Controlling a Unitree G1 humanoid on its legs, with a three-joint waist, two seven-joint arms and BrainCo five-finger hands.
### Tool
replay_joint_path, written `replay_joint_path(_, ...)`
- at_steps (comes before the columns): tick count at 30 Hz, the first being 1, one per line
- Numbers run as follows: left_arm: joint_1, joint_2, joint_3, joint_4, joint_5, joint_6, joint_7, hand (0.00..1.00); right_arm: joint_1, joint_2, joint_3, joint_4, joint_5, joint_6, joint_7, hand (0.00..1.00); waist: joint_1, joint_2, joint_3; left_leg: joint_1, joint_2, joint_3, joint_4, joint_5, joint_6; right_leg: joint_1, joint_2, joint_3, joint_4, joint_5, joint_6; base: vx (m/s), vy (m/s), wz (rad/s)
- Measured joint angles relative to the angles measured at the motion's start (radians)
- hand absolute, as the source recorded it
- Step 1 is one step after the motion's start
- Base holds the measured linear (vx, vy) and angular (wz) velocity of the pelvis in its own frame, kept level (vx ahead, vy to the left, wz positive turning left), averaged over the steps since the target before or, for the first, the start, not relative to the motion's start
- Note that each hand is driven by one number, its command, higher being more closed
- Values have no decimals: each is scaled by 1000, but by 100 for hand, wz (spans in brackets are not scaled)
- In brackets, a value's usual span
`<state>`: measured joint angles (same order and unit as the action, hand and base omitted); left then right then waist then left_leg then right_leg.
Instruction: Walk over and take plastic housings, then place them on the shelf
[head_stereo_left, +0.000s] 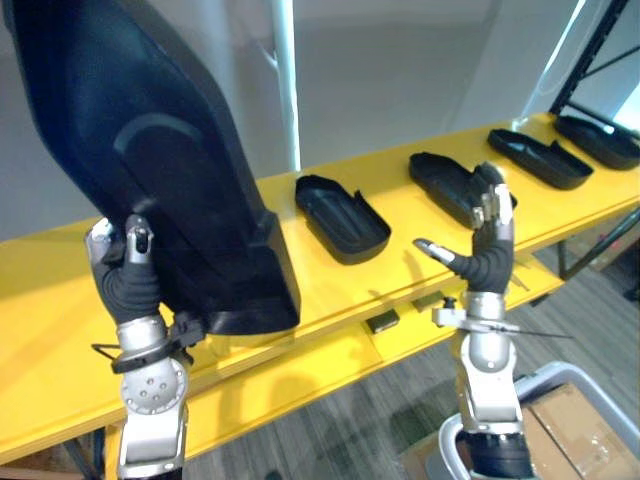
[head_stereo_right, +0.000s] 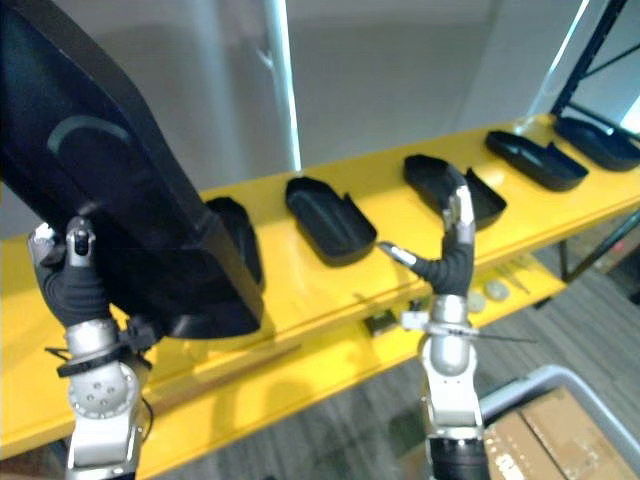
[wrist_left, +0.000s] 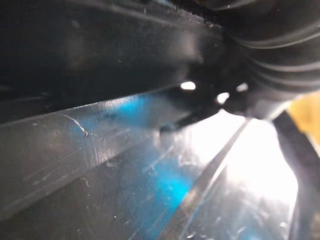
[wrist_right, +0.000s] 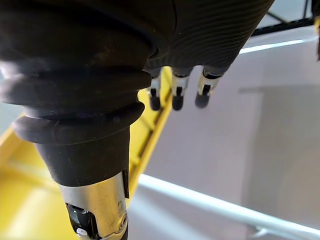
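A grey wall stands behind a long yellow shelf (head_stereo_left: 60, 330) that crosses the view from eight o'clock up to two o'clock. Five small black housings lie on it in a row, open side up: one partly hidden behind the big housing, one at the centre (head_stereo_left: 342, 218), the next (head_stereo_left: 455, 185) towards two o'clock, and two more (head_stereo_left: 540, 158) (head_stereo_left: 600, 140) further along. At ten o'clock a large black housing (head_stereo_left: 150, 150) is tilted steeply, its lower end at the shelf's front edge; I cannot tell whether it touches. The left hand (head_stereo_left: 125, 280) is pressed against its near side, but how it grips cannot be told. The right hand (head_stereo_left: 485, 255), at four o'clock, is empty with its fingers (wrist_right: 176, 92) straight and the thumb spread wide. The likely risk is that the big housing, supported on one side only, slips or topples over the front edge, or slides into the centre housing.
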<state>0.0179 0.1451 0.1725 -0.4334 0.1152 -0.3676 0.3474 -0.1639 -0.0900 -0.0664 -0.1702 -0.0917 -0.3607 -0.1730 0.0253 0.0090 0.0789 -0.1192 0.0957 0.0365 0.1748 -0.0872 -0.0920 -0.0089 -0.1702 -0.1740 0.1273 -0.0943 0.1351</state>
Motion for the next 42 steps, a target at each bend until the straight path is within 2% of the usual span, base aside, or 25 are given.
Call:
replay_joint_path(2,0,-4,-28,0,0,0,-2,100,1,-7,-29,-12,1,4,0,0,-14,4,1,24,20,-11,-17,8,-13,37,23,-19,-22,4,-6,46,-128,11)
replay_joint_path(7,5,-10,-59,0,1,1,-6,100,1,-12,-45,-97,8,0,3,0,-16,6,0,29,16,-45,-32,14,-22,47,30,-43,-15,-2,-15,9,-44,16)
replay_joint_path(11,37,-47,-66,-2,-1,3,-5,100,-1,11,5,-98,50,-20,20,0,-14,-12,20,14,3,-124,-3,21,-34,43,18,-100,102,-72,-46,-49,-24,60)
replay_joint_path(13,71,-67,-65,-7,-15,10,-4,100,-4,19,33,-98,63,-27,26,0,-12,-18,40,-25,-6,-169,-12,67,-52,42,7,-184,159,-123,-55,-109,-90,115)
replay_joint_path(14,81,-78,-66,-11,-24,13,-3,100,-7,18,34,-98,68,-27,29,0,-10,-18,49,-31,-7,-155,-31,95,-45,42,2,-206,167,-130,-54,-144,-66,124)
replay_joint_path(15,107,-99,-66,-28,-31,22,-2,100,-10,17,26,-98,73,-27,34,0,-11,-10,55,-42,10,-103,-77,118,-15,31,-10,-257,173,-137,-62,-202,-36,110)
replay_joint_path(16,135,-113,-65,-47,-33,22,-3,100,-10,17,25,-98,78,-27,41,0,-2,-7,63,-82,48,-19,-51,103,6,20,-16,-294,177,-138,-64,-190,-22,100)
replay_joint_path(18,176,-115,-69,-76,-39,21,-7,100,-11,17,32,-98,80,-26,45,0,8,2,67,-142,81,21,96,73,29,9,-26,-321,182,-137,-67,-97,23,50)
replay_joint_path(19,202,-115,-69,-86,-41,19,-15,100,-8,17,46,-98,90,-26,53,0,14,4,67,-143,105,15,190,35,27,11,-26,-321,182,-129,-57,-47,85,17)
replay_joint_path(21,220,-115,-75,-91,-61,18,-29,100,-8,18,61,-107,102,-28,64,0,10,26,55,-122,134,3,226,-48,9,10,-25,-318,182,-119,-41,-11,205,-2)
replay_joint_path(22,218,-112,-78,-91,-69,18,-42,100,-6,19,65,-106,118,-28,67,0,3,40,47,-113,134,16,214,-87,-12,10,-28,-315,175,-106,-22,23,270,-3)
replay_joint_path(23,216,-108,-76,-91,-71,18,-46,100,-3,22,64,-105,118,-27,67,0,2,34,49,-110,128,28,210,-89,-24,11,-34,-309,170,-97,-14,25,281,-5)
replay_joint_path(25,218,-88,-83,-85,-80,20,-50,100,14,52,55,-110,117,-27,67,0,-9,-4,40,-111,85,45,175,-81,-33,22,-57,-307,118,-57,-2,38,214,11)
replay_joint_path(27,204,-67,-112,-67,-79,29,-56,100,46,64,35,-144,116,-27,65,0,-31,-30,31,-108,12,30,138,-71,-7,50,-103,-320,75,-8,4,80,275,54)
replay_joint_path(30,177,-64,-130,-66,-77,34,-89,100,96,85,1,-149,105,-21,62,0,-40,-27,31,-105,-57,24,169,-95,35,62,-180,-317,136,13,11,102,291,50)
replay_joint_path(31,168,-62,-135,-66,-77,35,-94,100,106,86,-2,-149,104,-16,62,0,-39,-20,32,-105,-63,25,182,-103,45,55,-195,-313,169,19,4,164,322,26)
replay_joint_path(32,154,-52,-139,-66,-75,35,-99,100,114,87,-1,-146,93,-7,63,0,-39,-10,38,-90,-66,38,196,-110,57,17,-219,-275,264,41,-20,145,261,10)
replay_joint_path(33,149,-39,-140,-65,-74,37,-103,100,113,89,1,-143,84,-3,64,0,-38,2,44,-74,-62,47,194,-112,63,-31,-230,-240,355,69,-62,173,253,-11)
replay_joint_path(34,145,-25,-142,-64,-70,37,-107,100,112,96,14,-142,72,-3,69,0,-37,21,56,-48,-49,49,174,-116,70,-101,-215,-160,467,54,-117,129,151,-16)
replay_joint_path(35,138,-13,-142,-61,-68,37,-107,100,113,101,17,-143,67,-5,70,0,-39,23,57,-37,-42,42,159,-116,71,-123,-182,-117,499,13,-101,122,103,3)
replay_joint_path(37,90,20,-151,-19,-68,37,-111,100,131,110,13,-145,66,-6,70,0,-60,15,53,-5,-44,0,93,-92,75,-152,-13,8,454,-103,-58,73,-47,48)
replay_joint_path(38,81,21,-153,-4,-68,37,-110,100,133,109,11,-148,65,-6,70,0,-65,12,51,-1,-49,-9,76,-84,75,-150,20,18,410,-116,-63,87,-117,57)
replay_joint_path(39,67,19,-154,16,-68,38,-110,100,136,106,11,-159,59,-8,68,0,-68,3,46,3,-69,-21,62,-74,69,-147,63,10,303,-119,-89,99,-134,50)
replay_joint_path(40,59,4,-155,32,-67,38,-108,100,140,94,10,-169,54,-13,66,0,-68,-7,37,-8,-91,-29,65,-74,66,-135,67,-11,218,-122,-111,112,-123,38)
replay_joint_path(42,65,-23,-176,43,-62,48,-110,100,150,67,10,-170,47,-12,62,0,-62,38,39,-21,-73,-28,67,-72,58,-108,86,-39,162,-98,-117,145,-68,29)
